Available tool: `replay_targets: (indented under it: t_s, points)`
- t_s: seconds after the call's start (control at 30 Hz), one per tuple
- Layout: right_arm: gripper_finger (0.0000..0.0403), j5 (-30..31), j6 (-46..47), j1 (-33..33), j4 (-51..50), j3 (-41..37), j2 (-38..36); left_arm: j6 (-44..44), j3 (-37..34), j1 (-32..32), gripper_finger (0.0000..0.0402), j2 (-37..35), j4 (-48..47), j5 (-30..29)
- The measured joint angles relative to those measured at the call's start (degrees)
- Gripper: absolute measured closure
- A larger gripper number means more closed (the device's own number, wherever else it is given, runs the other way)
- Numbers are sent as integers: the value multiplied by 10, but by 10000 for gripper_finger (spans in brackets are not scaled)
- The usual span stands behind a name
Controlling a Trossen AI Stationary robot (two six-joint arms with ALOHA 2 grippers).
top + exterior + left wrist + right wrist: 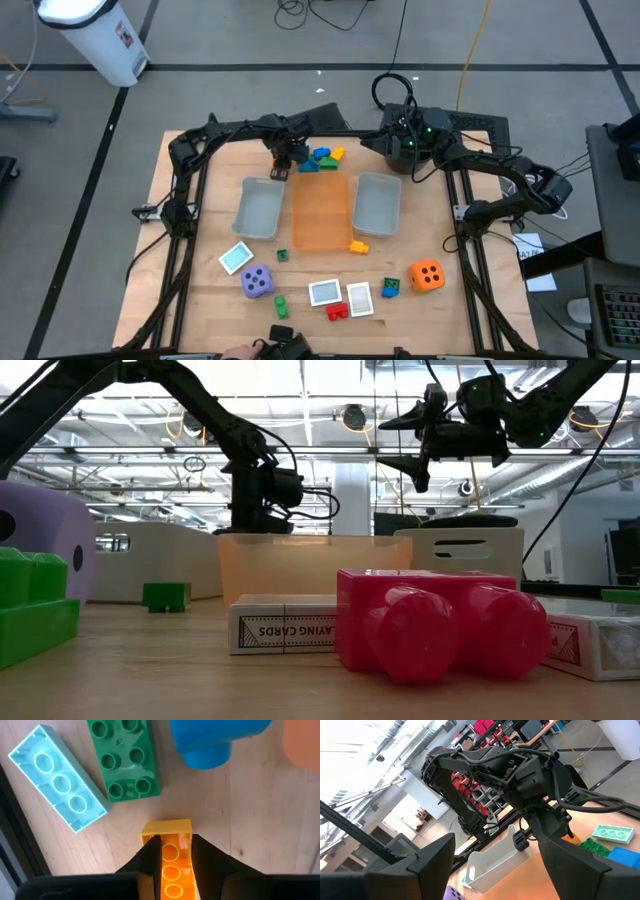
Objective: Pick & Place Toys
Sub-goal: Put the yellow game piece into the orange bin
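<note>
Two grey trays [259, 208] [377, 203] flank one orange tray [320, 212]. Two dice, purple [257, 282] and orange [428, 275], and three whitish cards [236, 258] [325, 292] [360, 298] sit toward the table's near edge.

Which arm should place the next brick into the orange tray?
Left. Its tool is shut on the orange brick beside the orange tray. The right tool hangs open and empty over the table's far edge.

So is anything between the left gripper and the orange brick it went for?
Nothing visible: the left gripper is shut on the orange brick, fingers on both sides. The green brick and pale blue brick lie apart from it.
</note>
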Motion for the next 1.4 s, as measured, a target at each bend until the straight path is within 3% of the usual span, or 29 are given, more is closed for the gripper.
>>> replay_targets:
  t_s: [0.3,0.57,0.8,1.07,1.27,1.4]
  points:
    - [122,0,0,0,0,0,0,-61,20,0,323,0,-37,-14]
    - [122,0,0,0,0,0,0,-101,96,4,325,1,-109,10]
    - [122,0,0,0,2,0,0,-192,208,18,326,1,-191,155]
    - [122,2,30,1,45,0,0,-227,340,21,326,1,-230,283]
    - [122,73,46,16,77,0,0,-309,387,17,326,0,-136,441]
    - [122,75,7,43,92,0,0,-386,388,10,326,0,-26,507]
